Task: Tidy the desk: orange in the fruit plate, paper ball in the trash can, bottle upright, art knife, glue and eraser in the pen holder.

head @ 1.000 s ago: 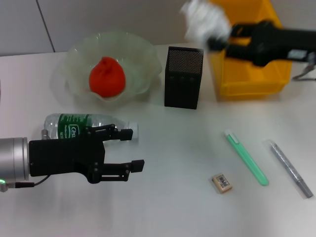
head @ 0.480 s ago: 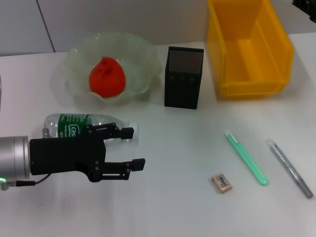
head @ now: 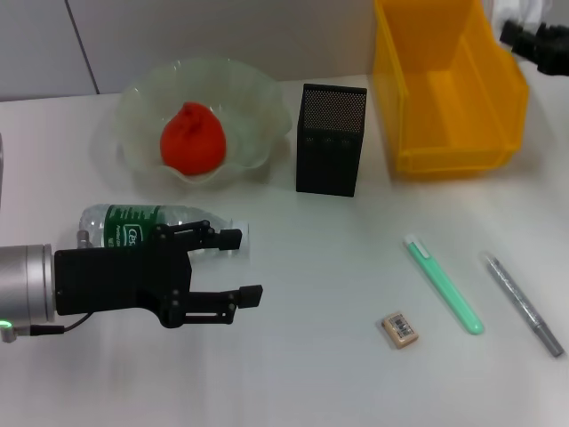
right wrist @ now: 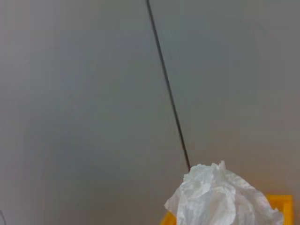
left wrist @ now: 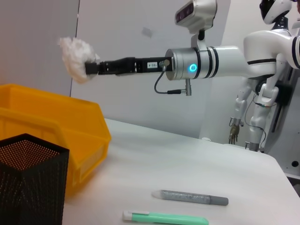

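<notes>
Bright even overhead light, faint soft shadows, mostly sharp focus

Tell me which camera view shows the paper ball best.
The left wrist view: there the paper ball is whole, held in the right gripper above the trash can. The right wrist view shows it close but cut off at the picture's edge. The head view shows only a part of it, at the top edge.

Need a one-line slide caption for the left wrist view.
Right gripper holds the paper ball in the air above the yellow trash can, black pen holder in front.
</notes>
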